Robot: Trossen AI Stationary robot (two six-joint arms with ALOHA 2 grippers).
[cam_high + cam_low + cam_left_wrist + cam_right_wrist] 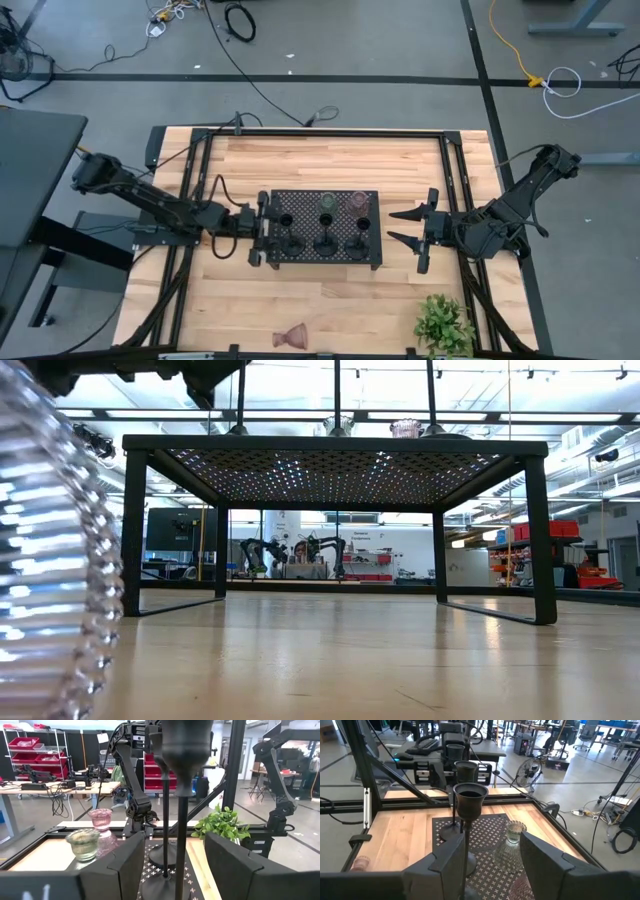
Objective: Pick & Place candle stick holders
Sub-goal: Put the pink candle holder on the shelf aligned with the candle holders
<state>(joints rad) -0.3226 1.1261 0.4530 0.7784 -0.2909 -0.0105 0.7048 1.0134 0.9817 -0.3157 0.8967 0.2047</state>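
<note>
Black holders (325, 243): three upright in a row on the tray (372, 259).
Glass holders: green (326, 203) and pink (358, 201) on tray; third (292, 336) lies well off it.
Left gripper (262, 230): at tray's end, fingers parted around nearest black stem, not pinching.
Right gripper (405, 227): beside opposite end, wide, empty.

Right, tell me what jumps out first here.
The black perforated tray at mid-table, carrying three black candle holders in a row and two glass ones behind. A gripper flanks each end, left gripper and right gripper, fingers apart. One pinkish glass holder lies alone at the table's near edge.
</note>
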